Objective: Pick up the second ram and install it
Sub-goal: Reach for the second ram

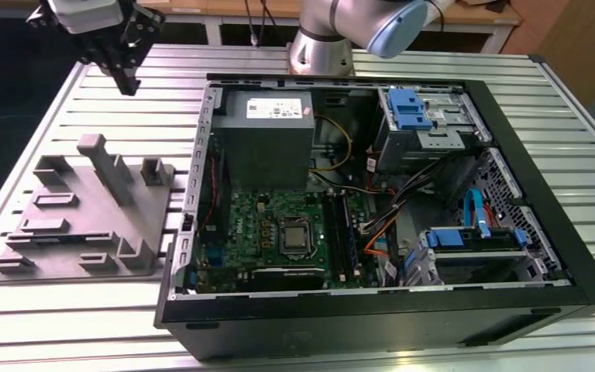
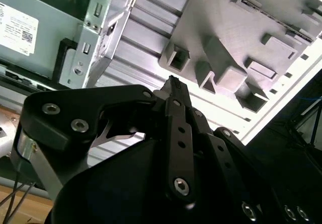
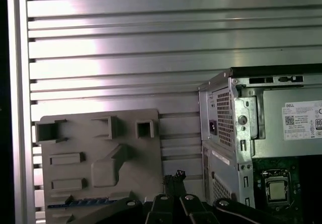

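The second ram [image 3: 75, 202] stands on edge in a holder on the grey moulded tray [image 3: 95, 156], near the tray's end away from its upright posts; it shows as a thin dark strip with a bluish row. My gripper [image 1: 128, 87] hangs above the table, beyond the tray [image 1: 80, 225] and off the case's back corner. Its black fingers are shut together, with nothing between them, in both wrist views [image 2: 173, 82] [image 3: 173, 176]. It is well apart from the ram. The long black sockets [image 1: 341, 232] run beside the processor on the green motherboard [image 1: 266, 225].
The open black computer case [image 1: 545, 232] takes the table's middle and right. Inside are a grey power supply [image 1: 266, 124], blue drive brackets [image 1: 406, 108] and loose cables [image 1: 380, 225]. The tray's tall posts [image 1: 96, 155] stand up. The table [image 1: 576, 101] is ribbed aluminium.
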`<state>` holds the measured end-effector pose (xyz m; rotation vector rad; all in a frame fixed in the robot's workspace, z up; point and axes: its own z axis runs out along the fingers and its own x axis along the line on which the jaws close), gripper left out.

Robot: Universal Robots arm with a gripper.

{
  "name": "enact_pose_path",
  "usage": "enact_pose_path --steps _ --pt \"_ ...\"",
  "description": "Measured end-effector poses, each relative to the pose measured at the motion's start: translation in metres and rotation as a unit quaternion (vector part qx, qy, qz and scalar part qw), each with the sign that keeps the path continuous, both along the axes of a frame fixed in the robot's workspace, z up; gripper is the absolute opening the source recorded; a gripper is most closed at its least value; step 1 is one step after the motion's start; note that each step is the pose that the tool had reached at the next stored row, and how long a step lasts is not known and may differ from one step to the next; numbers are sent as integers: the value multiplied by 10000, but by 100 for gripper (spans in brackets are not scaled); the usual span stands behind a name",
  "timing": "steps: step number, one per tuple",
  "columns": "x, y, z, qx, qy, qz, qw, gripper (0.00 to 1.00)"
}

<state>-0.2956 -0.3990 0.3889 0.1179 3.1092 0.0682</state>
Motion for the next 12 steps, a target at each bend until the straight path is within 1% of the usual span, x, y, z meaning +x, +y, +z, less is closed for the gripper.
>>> enact_pose_path --steps 3,8,12 --pt "-51 -13 -17 0 0 0 10000 7" --pt "-114 -62 -39 0 0 0 10000 7" --pt "-147 -85 -49 0 0 1 10000 7"
